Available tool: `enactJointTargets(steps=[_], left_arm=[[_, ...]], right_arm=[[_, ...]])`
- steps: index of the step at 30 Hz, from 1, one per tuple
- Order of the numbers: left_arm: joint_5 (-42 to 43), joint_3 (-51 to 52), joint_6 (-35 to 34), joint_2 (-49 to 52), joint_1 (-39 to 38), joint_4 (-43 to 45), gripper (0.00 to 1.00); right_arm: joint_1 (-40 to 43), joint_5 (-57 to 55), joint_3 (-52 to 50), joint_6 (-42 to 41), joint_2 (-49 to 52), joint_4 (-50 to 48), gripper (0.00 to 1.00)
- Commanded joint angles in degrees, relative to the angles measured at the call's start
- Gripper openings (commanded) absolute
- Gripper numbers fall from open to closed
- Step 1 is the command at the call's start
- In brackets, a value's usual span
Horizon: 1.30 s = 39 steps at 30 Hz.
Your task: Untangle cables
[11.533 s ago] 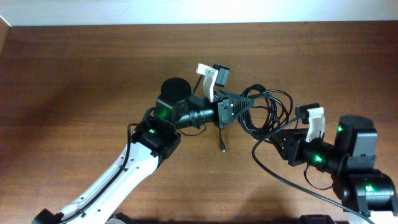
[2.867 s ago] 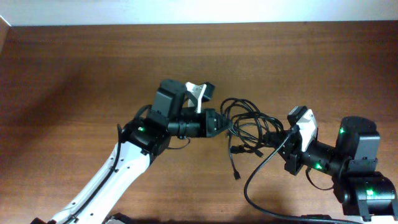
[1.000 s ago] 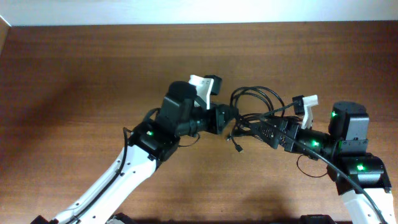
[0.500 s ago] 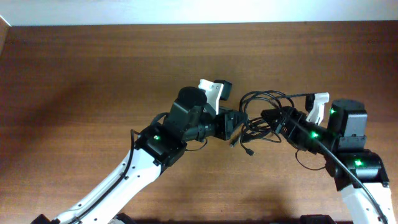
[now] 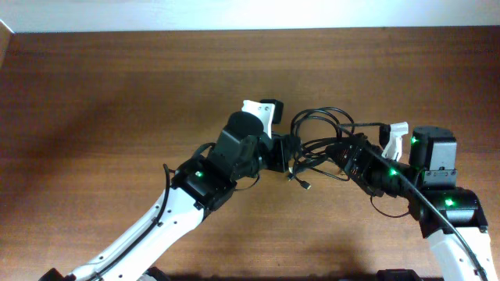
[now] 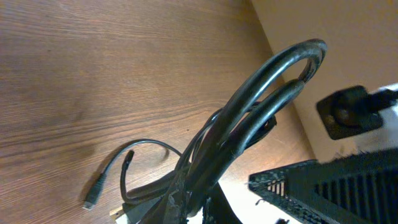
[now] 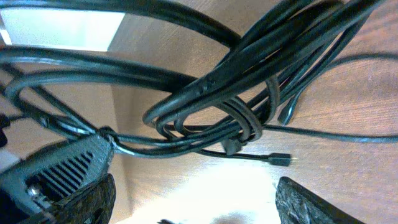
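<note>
left gripper (image 5: 286, 153): clamped on the cables (image 5: 322, 133), held above the wooden table (image 5: 94, 117) | cables: 1 tangled bundle between both grippers, at least 2 plug ends (image 5: 306, 186) dangling | right gripper (image 5: 349, 156): fingers wide, against the loops | progress: early, no strand separated yet, all untangling left

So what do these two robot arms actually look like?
The left arm has a white link and black joint housings dotted with green lights; the right arm matches, with a thick black wire trailing along it. A white bracket sits near each wrist. The black left pincer and right pincer have ribbed, grid-patterned fingers.
</note>
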<state>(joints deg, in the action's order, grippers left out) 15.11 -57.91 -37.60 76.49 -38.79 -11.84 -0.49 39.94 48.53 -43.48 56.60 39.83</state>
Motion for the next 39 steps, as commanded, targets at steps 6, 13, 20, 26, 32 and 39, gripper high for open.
enactJointTargets(steps=[6, 13, 20, 26, 32, 39], left_arm=[[-1.4, -0.3, -0.6, -0.4, -4.0, 2.2, 0.0], [-1.4, -0.3, -0.6, -0.4, -8.4, 4.7, 0.0], [-1.4, -0.3, -0.6, -0.4, -10.6, 5.2, 0.0], [-3.0, -0.3, -0.5, -0.4, -10.6, 5.1, 0.0], [-9.2, -0.3, -0.6, -0.4, -10.3, 0.0, 0.0], [-8.5, -0.3, -4.6, -0.4, 0.3, -12.4, 0.0]], right_arm=[[0.1, 0.3, 0.3, -5.7, 0.0, -2.8, 0.76], [0.1, -5.1, 0.3, -5.7, 0.0, -2.9, 0.7], [0.1, -9.8, 0.3, -5.7, 0.0, -2.8, 0.24], [0.1, -6.3, 0.3, -5.7, 0.0, -2.8, 0.04], [0.2, 3.1, 0.3, -5.7, 0.0, -8.9, 0.04], [0.2, 4.5, 0.3, -6.6, 0.0, -12.2, 0.04]])
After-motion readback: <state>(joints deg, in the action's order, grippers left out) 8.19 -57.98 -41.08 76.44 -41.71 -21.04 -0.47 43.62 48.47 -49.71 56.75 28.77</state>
